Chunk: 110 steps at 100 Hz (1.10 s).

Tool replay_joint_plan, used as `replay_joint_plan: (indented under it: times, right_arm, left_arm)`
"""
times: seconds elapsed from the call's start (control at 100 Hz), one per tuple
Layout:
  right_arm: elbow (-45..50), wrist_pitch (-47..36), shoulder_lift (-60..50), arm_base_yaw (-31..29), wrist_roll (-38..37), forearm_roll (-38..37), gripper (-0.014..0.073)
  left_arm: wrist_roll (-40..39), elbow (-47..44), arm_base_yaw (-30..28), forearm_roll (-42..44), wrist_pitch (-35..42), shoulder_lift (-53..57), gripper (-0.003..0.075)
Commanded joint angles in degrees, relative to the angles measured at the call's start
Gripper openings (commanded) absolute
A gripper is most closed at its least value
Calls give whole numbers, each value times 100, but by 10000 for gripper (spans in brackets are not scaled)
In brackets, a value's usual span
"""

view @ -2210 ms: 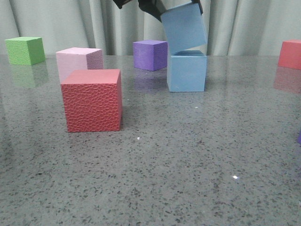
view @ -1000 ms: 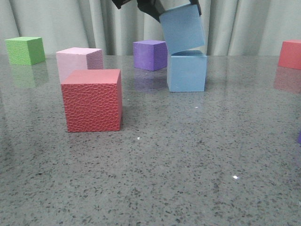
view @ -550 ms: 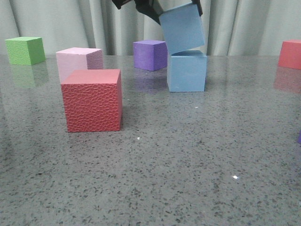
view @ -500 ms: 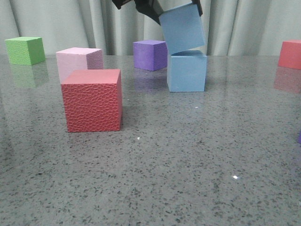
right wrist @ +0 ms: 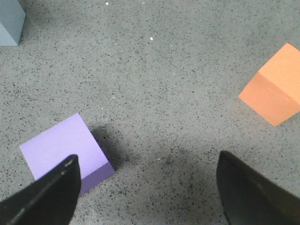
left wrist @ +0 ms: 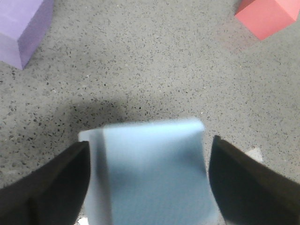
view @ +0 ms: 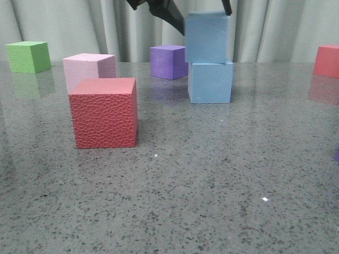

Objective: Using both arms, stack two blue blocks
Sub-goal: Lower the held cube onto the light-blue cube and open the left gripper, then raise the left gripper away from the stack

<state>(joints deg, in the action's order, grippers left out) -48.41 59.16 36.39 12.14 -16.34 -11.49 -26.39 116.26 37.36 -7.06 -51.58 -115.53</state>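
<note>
The upper blue block is sitting level on the lower blue block now — square on, its face nudged a touch toward the purple cube, so there is a slight overhang on that side. The lower one is resting flat on the grey table, just in front of and beside that purple cube.

The left gripper is hanging over the stack, its two dark fingers standing either side of the upper block. From the wrist camera there is a pale sliver showing between each finger and the foam, so I am reading the jaws as spread and letting go — though the block is blurred there, so I would not swear the pads are fully clear. In the front view a long stretch of the left-hand dark finger is showing, reaching partway down the block's side, with only a tip at the top right corner.

The right gripper is hovering wide open with nothing between its fingers, over bare table well away from the purple cube, a second purple cube lying beside one finger and an orange cube off to the other side.

So the stacking itself is looking done. What is left, by my judgement, is a clean straight-up retreat of the left arm — any sideways drag could tip that offset top block.
</note>
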Motion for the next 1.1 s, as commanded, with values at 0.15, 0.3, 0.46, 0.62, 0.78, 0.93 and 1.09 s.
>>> replay_joint_plan:
  times: [0.15, 0.3, 0.46, 0.62, 0.78, 0.93, 1.09]
  right_arm:
    - [-127, -360, -13, -30, 65, -109, 592]
    - [-127, -360, -13, -30, 65, -109, 592]
    - [-127, -360, -13, -30, 65, -109, 592]
    - [-127, -360, -13, -30, 65, -109, 592]
    - [-127, -360, -13, -30, 65, -109, 592]
    - [-127, -354, -13, -30, 65, -109, 592]
    - [-127, -354, -13, -30, 65, -115, 592]
  left_arm:
    - [-39, 198, 29, -106, 444, 351, 560]
    - [-39, 198, 29, -128, 470, 351, 560]
    - [-39, 198, 29, -148, 458, 373, 560]
    - [-39, 313, 29, -148, 337, 373, 560]
    - [-17, 651, -5, -47, 159, 373, 560]
    - [-17, 1056, -57, 388, -286, 373, 559]
    - [96, 1391, -358, 604, -977, 373, 559]
